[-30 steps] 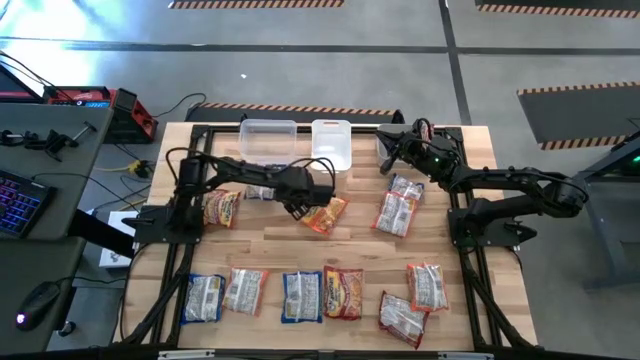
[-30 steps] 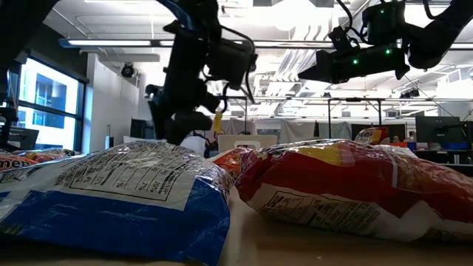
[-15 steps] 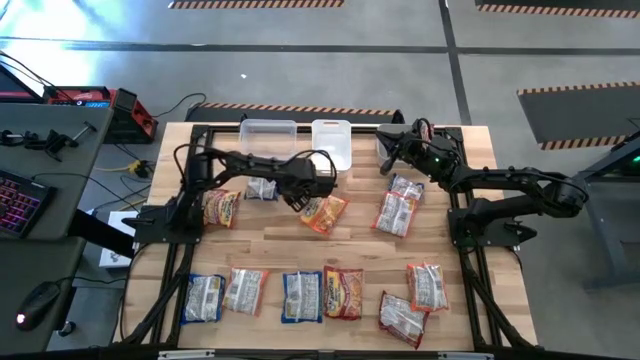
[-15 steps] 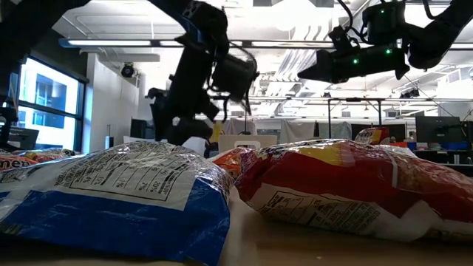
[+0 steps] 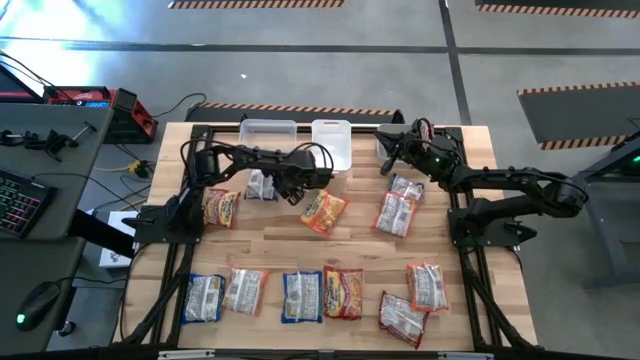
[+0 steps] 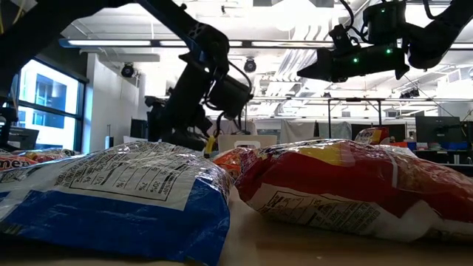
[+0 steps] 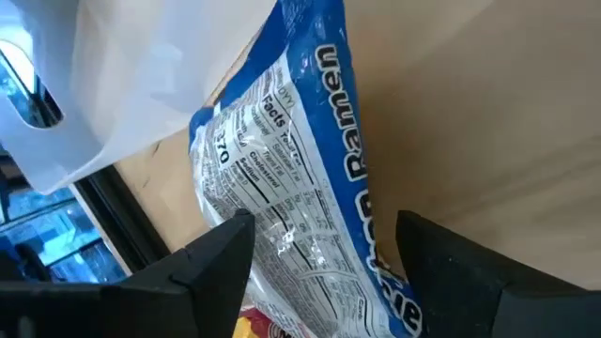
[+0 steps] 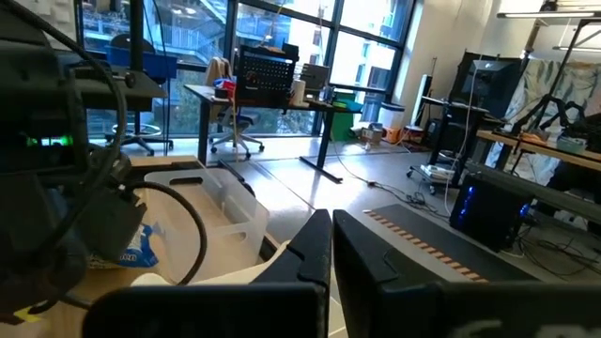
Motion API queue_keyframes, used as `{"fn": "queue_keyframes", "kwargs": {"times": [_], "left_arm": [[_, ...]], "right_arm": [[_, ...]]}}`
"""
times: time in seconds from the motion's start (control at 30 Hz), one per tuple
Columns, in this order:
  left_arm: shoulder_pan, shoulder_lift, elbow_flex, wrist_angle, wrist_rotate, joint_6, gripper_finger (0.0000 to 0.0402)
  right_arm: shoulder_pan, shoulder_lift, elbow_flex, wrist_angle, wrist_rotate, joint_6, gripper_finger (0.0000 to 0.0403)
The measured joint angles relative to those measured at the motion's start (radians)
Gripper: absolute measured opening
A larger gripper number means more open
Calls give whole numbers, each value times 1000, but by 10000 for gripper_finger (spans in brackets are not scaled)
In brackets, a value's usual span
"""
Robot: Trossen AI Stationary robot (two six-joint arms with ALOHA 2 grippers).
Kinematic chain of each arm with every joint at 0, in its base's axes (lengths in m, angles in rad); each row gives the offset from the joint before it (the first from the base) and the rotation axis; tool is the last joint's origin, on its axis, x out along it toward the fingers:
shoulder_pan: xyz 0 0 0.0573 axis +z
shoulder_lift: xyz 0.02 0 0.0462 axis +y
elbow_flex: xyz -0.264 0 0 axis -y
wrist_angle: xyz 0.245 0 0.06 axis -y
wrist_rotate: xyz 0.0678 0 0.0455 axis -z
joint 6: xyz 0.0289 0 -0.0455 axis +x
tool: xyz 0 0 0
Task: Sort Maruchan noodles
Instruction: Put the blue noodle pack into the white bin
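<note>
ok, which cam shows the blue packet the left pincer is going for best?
Left wrist view: the blue-and-white packet fills the picture, label readable, lying between the open left pincer's fingers. The high view shows it small, partly under the arm near the clear bins. The low and right wrist views don't clearly show it.

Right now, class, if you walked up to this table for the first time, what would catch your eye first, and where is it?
Probably the row of ramen packets along the table's near edge. Next, the left gripper, fingers spread over a blue-and-white packet beside the clear bins at the far edge. The right gripper is shut, raised near the far right corner.
</note>
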Motion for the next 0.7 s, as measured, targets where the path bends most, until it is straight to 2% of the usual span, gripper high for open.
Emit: {"fn": "queue_keyframes", "kwargs": {"times": [0.23,0.5,0.7], "left_arm": [[6,0,-4,1,65,66,156],[-12,-8,-29,9,76,246,18],[-6,-126,-29,41,113,295,4]], "right_arm": [[0,0,0,0,0,0,0],[0,0,0,0,0,0,0],[0,0,0,-1,0,0,0]]}}
